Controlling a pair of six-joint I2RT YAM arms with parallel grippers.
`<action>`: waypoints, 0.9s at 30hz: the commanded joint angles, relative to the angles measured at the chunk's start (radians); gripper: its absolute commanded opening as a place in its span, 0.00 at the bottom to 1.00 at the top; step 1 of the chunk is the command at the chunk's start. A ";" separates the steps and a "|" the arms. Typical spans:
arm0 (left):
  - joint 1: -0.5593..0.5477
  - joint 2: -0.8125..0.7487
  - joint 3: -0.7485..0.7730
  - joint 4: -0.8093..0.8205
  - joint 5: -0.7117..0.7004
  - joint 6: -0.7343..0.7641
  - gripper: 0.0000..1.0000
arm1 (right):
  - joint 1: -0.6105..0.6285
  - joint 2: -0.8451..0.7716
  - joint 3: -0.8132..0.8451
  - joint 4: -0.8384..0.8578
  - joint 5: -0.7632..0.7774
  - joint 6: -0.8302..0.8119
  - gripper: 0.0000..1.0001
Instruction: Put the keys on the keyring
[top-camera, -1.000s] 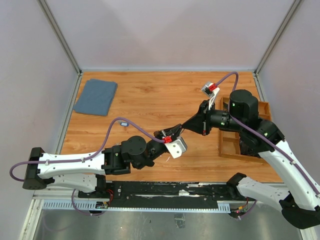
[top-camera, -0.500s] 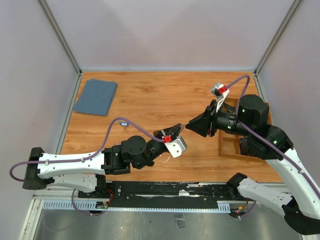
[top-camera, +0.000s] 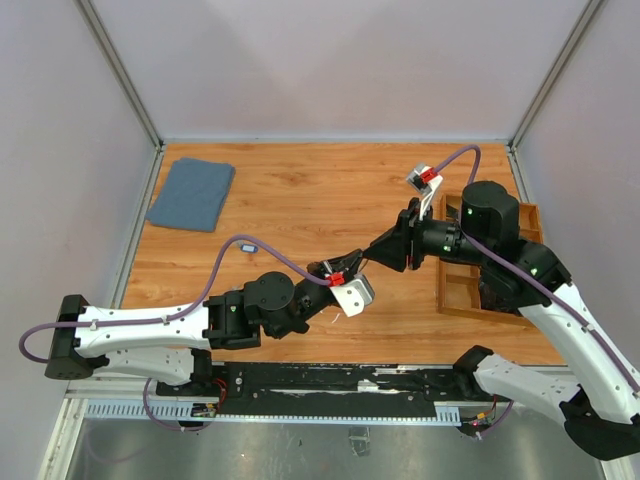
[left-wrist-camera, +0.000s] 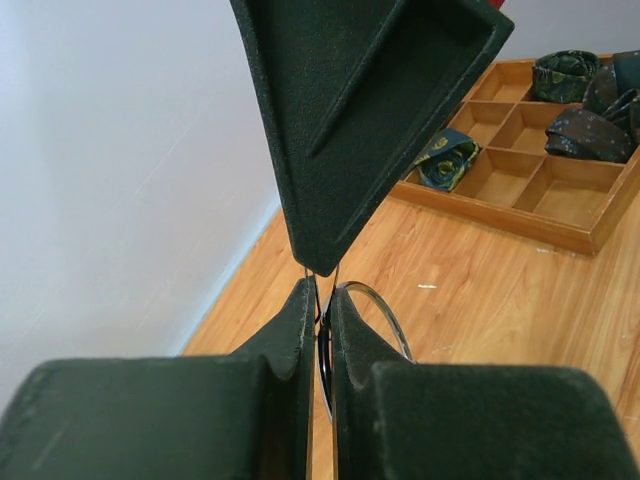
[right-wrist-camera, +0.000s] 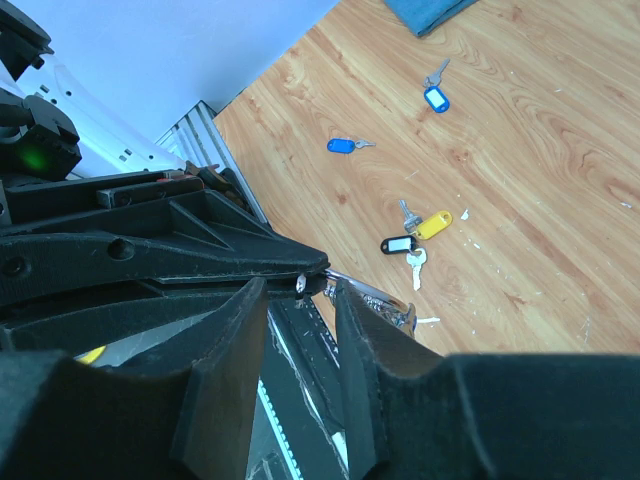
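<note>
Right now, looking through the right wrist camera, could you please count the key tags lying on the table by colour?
Blue tags: 2
Yellow tag: 1
Black tag: 1
Total: 4

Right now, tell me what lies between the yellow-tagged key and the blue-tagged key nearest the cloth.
Nothing. The right wrist view shows only bare wooden tabletop between the yellow-tagged key and that blue-tagged key.
</note>
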 joint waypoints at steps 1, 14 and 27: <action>-0.004 -0.017 0.015 0.028 0.006 -0.002 0.00 | -0.013 0.000 0.007 0.016 -0.035 -0.005 0.30; -0.003 -0.005 0.010 0.080 -0.067 -0.026 0.19 | -0.013 -0.002 -0.001 0.025 -0.035 -0.007 0.01; -0.003 0.030 0.020 0.117 -0.112 -0.057 0.25 | -0.012 -0.019 -0.019 0.030 -0.029 -0.002 0.01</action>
